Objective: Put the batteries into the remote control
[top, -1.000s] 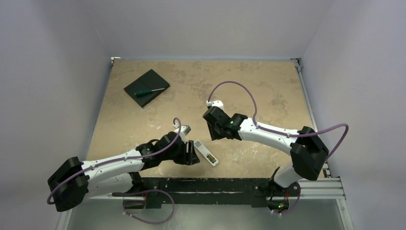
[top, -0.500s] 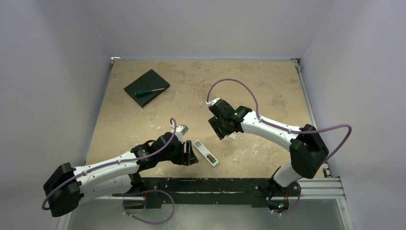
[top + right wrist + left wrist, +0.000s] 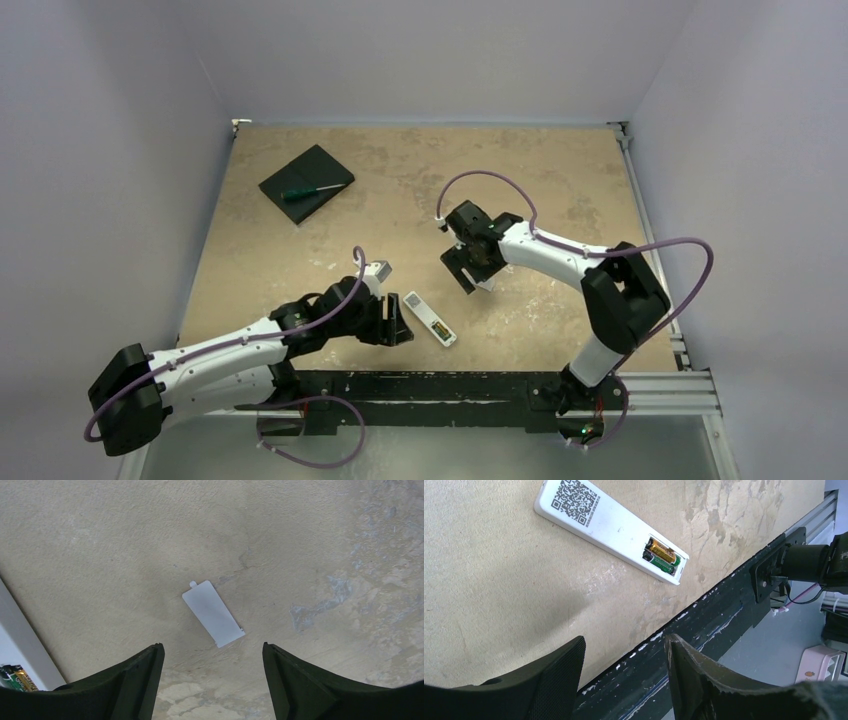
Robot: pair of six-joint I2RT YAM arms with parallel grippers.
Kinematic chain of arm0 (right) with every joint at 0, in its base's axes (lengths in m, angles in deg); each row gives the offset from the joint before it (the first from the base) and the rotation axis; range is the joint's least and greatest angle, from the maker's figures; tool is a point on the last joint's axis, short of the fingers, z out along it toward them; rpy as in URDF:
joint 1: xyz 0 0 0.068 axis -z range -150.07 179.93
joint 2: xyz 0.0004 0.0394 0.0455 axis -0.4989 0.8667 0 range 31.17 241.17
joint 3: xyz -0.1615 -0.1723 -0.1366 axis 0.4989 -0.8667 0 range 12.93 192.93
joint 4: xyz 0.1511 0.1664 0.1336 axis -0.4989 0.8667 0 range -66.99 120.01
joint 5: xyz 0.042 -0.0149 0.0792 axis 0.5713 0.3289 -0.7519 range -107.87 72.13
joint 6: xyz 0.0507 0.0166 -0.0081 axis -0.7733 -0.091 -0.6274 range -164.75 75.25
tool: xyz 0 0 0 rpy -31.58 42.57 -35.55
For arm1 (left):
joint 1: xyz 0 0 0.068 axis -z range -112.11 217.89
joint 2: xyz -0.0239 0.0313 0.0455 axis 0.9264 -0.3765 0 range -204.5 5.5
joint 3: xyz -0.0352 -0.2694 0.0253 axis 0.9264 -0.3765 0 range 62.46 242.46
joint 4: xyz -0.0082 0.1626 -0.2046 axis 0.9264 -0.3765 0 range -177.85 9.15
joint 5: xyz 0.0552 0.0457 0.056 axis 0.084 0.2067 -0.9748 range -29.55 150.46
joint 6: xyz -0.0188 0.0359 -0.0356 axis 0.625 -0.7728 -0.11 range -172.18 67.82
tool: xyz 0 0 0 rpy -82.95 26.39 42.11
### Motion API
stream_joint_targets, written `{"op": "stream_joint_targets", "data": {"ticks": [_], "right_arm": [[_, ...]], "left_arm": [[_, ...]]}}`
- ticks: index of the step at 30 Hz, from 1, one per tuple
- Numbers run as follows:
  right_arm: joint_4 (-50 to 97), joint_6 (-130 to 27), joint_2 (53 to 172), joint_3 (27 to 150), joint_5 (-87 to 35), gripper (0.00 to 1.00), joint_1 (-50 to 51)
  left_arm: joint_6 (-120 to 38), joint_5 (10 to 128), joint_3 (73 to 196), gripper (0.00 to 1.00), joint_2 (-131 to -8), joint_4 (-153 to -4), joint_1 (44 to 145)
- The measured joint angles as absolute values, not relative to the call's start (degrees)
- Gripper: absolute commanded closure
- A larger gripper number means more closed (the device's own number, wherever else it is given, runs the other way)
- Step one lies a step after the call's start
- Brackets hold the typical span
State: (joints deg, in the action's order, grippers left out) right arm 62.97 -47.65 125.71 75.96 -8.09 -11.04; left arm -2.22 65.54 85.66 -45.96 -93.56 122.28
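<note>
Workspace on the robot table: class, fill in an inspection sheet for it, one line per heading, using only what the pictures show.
Surface: tan mottled table.
Job's things: white remote lies back up with its compartment open; two batteries sit in it side by side.
Clutter: battery cover flat on the table, apart from the remote; screwdriver on a black pad.
Grippers: left gripper open, empty, beside the remote; right gripper open, empty, above the cover.
Cables: purple cables loop off both arms.
Surroundings: pale walls; black rail at the near edge.
</note>
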Motion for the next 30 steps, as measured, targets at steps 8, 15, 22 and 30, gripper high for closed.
{"op": "stream_joint_targets", "data": {"ticks": [8,15,22,30], "right_arm": [[62.1,-46.2,128.0,76.0,-11.9,0.28,-8.4],[61.4,-46.0,129.9,76.0,-13.4,0.35,-7.6],[61.0,-45.9,131.6,76.0,-14.3,0.38,-7.1],[60.5,-45.7,132.2,76.0,-14.9,0.38,-6.2]], "left_arm": [[-2.2,65.5,85.4,0.4,-46.0,-93.8,122.3],[-2.2,65.6,85.4,0.4,-46.0,-93.8,122.3],[-2.2,65.6,85.4,0.4,-46.0,-93.8,122.3],[-2.2,65.6,85.4,0.4,-46.0,-93.9,122.3]]}}
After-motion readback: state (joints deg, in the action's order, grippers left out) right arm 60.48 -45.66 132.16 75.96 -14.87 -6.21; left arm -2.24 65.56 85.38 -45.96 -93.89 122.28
